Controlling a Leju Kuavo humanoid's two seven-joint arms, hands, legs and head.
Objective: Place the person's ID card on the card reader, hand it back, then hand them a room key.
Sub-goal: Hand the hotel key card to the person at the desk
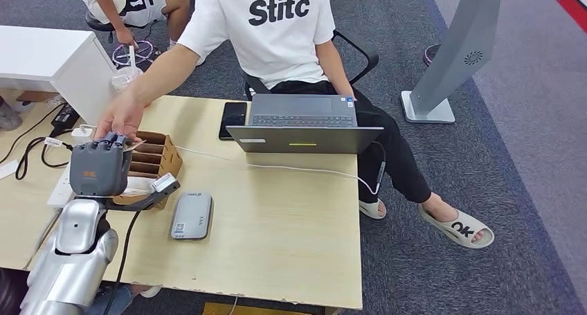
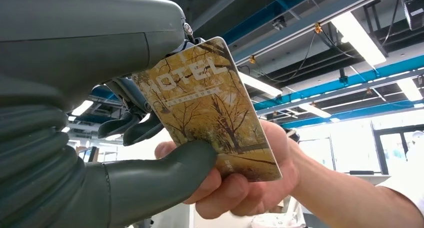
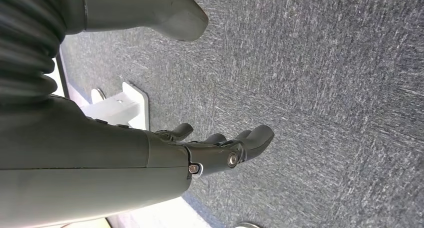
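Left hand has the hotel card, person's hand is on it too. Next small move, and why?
Probably open the left hand and let go. The person's hand already grips the room key from below, so they seem to have it; holding on just stalls the handover.

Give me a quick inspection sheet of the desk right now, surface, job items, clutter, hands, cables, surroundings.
Surface: wooden table, mostly bare at the front.
Job's things: hotel key card held by left hand and gripped by the person's hand; grey card reader flat on the table, nothing on it.
Clutter: open laptop, black phone, cardboard card box.
Hands: right hand hangs over carpet, holding nothing.
Cables: white cable crosses the table.
Surroundings: grey carpet, white stand base.
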